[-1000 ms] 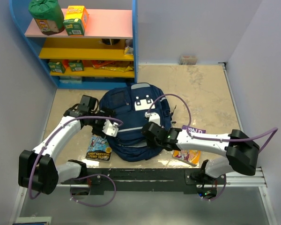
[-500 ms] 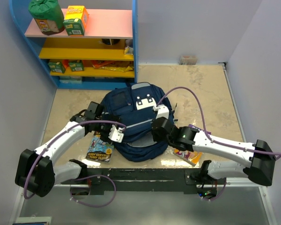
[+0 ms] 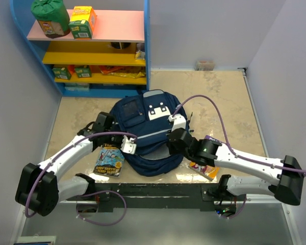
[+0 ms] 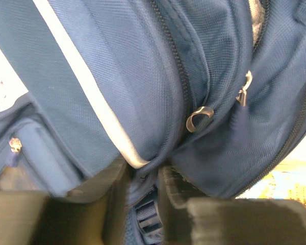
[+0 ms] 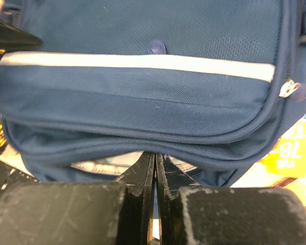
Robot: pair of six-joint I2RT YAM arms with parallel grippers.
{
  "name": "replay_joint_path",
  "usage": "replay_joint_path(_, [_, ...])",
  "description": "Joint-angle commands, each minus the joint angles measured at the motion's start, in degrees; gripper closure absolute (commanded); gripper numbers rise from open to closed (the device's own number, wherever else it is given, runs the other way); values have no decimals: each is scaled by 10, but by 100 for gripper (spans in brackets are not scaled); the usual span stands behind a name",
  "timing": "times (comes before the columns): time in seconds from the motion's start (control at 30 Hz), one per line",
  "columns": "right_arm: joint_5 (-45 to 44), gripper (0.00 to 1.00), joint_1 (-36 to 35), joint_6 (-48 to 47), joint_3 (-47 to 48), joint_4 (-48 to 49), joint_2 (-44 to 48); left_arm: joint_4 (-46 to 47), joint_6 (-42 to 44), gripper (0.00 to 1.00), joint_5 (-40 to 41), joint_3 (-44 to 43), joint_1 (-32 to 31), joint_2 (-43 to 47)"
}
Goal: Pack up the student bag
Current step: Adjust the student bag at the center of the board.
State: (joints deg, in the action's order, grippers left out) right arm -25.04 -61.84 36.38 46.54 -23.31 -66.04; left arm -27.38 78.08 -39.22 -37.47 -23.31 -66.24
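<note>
Large navy-blue fabric backpack (image 3: 145,130) sits mid-table, main compartment open — left gripper (image 4: 143,178) pinching a fold of its fabric, right gripper (image 5: 155,161) shut at its near edge, nothing visible in it — colourful paperback book (image 3: 108,161) and second, orange and purple one lie outside beside it, so packing looks barely begun.

student bag (image 3: 143,130): mid-table (image 3: 219,97) | book (image 3: 108,161): left of bag | second book: right of bag | shelf (image 3: 92,46): behind, left
</note>
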Motion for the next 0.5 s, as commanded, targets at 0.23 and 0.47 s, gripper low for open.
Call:
replay_joint_path(0.23, [-8, 71, -133, -118, 55, 33, 46, 2, -93, 100, -45, -124, -3, -11])
replay_joint_path(0.47, [-21, 59, -251, -356, 39, 200, 7, -79, -95, 100, -55, -188, -18, -42])
